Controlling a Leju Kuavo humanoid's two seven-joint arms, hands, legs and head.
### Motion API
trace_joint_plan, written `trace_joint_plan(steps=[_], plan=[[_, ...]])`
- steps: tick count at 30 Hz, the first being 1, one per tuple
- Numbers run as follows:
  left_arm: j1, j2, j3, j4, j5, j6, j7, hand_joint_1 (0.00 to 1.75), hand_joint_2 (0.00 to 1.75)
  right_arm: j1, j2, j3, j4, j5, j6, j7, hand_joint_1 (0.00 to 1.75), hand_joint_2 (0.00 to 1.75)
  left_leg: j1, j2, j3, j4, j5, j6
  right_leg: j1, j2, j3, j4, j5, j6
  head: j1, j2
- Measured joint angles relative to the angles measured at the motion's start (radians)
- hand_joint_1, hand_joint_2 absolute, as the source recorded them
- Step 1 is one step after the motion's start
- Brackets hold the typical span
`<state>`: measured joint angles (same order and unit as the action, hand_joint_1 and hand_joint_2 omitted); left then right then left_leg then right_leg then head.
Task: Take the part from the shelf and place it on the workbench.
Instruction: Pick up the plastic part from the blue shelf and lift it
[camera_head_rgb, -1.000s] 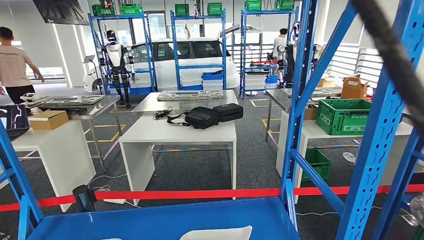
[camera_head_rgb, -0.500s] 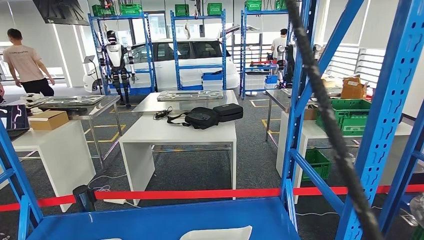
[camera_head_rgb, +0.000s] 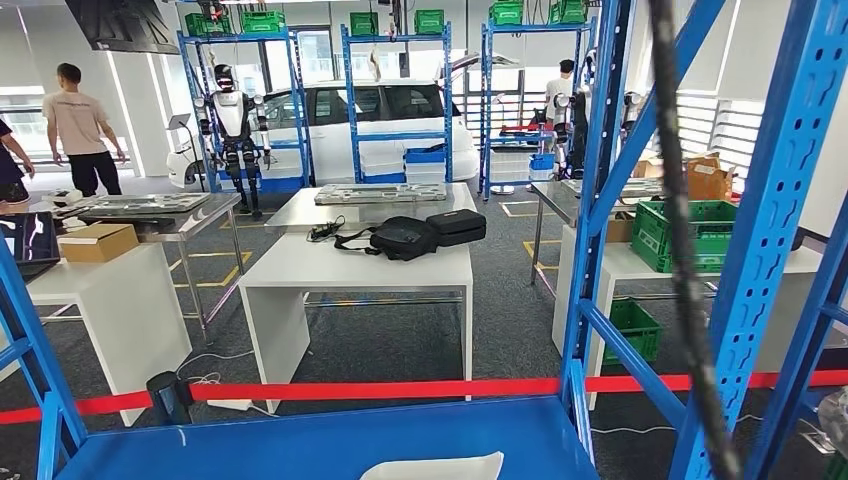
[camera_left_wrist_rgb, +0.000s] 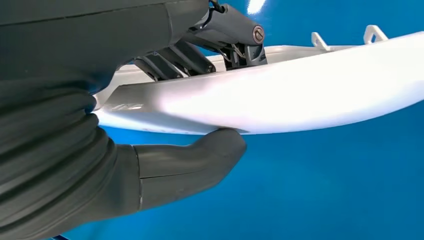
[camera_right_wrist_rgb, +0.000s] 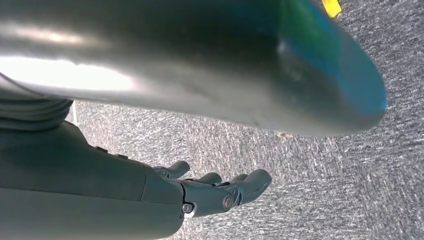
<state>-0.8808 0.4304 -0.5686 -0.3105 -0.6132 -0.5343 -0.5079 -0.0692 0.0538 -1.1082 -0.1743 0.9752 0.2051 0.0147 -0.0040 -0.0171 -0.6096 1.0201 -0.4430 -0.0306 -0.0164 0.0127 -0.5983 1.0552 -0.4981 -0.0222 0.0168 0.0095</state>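
Left hand (camera_left_wrist_rgb: 150, 100) cover: I see dark grey ribbed rubber bunched at the wrist, smooth and matte.
Left thumb (camera_left_wrist_rgb: 190, 162): thick, grey, rounded at the tip, with a fine seam line across its base.
Left fingers (camera_left_wrist_rgb: 235, 35): darker grey linked bars; 1 round silver screw head sits in a pivot, thin wires beside it.
Right hand (camera_right_wrist_rgb: 200, 192): dark grey shell, slim rounded fingers (camera_right_wrist_rgb: 252, 182), a small silver screw at a knuckle pivot.
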Motion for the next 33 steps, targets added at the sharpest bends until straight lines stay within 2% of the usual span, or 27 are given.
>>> trace_joint_plan(steps=[7, 11, 15, 24, 28, 33], plan=[[0.028, -0.006, 0.003, -0.018, 0.019, 0.058, -0.091, 1.75, 1.75, 0.000, 0.000, 0.000, 0.000, -0.001, 0.007, 0.002, 0.00, 0.00, 0.000, 0.000, 0.000, 0.000, 0.000, 0.000, 0.000, 0.000, 0.000, 0.000, 0.000, 0.000, 0.000, 0.000], [0.055, -0.027, 0.042, -0.030, 0.126, 0.071, -0.165, 1.75, 1.75, 0.000, 0.001, 0.000, 0.000, 0.004, 0.013, 0.006, 0.00, 0.00, 0.000, 0.000, 0.000, 0.000, 0.000, 0.000, 0.000, 0.000, 0.001, -0.001, 0.000, 0.000, 0.000, 0.000], [0.101, -0.048, 0.141, -0.106, 0.317, -0.025, -0.192, 1.75, 1.75, 0.001, 0.001, 0.000, 0.000, 0.020, 0.018, 0.008, 0.00, 0.00, 0.000, 0.000, 0.000, 0.000, 0.000, 0.000, 0.000, 0.001, 0.000, -0.001, 0.000, 0.000, 0.000, 0.000], [0.195, -0.063, 0.298, -0.461, 0.669, -0.268, -0.198, 1.75, 1.75, 0.002, 0.002, 0.000, 0.000, 0.033, 0.022, 0.009, 0.00, 0.00, 0.000, 0.000, 0.000, 0.000, -0.001, 0.001, 0.000, 0.001, 0.000, -0.001, 0.000, 0.000, 0.001, 0.000], [0.219, -0.076, 0.353, -0.582, 0.745, -0.321, -0.198, 1.75, 1.75, 0.003, 0.004, 0.000, 0.000, 0.042, 0.027, 0.008, 0.00, 0.00, 0.000, 0.000, 0.000, 0.000, -0.001, 0.001, 0.000, 0.002, 0.000, -0.002, 0.000, 0.000, 0.001, 0.000], [0.316, -0.076, 0.426, -0.748, 0.857, -0.349, -0.194, 1.75, 1.75, 0.014, 0.006, 0.004, 0.000, 0.066, 0.034, -0.008, 0.00, 0.00, 0.000, 0.001, 0.000, 0.000, -0.002, 0.001, 0.000, 0.003, 0.000, -0.002, 0.000, 0.000, 0.001, 0.000]])
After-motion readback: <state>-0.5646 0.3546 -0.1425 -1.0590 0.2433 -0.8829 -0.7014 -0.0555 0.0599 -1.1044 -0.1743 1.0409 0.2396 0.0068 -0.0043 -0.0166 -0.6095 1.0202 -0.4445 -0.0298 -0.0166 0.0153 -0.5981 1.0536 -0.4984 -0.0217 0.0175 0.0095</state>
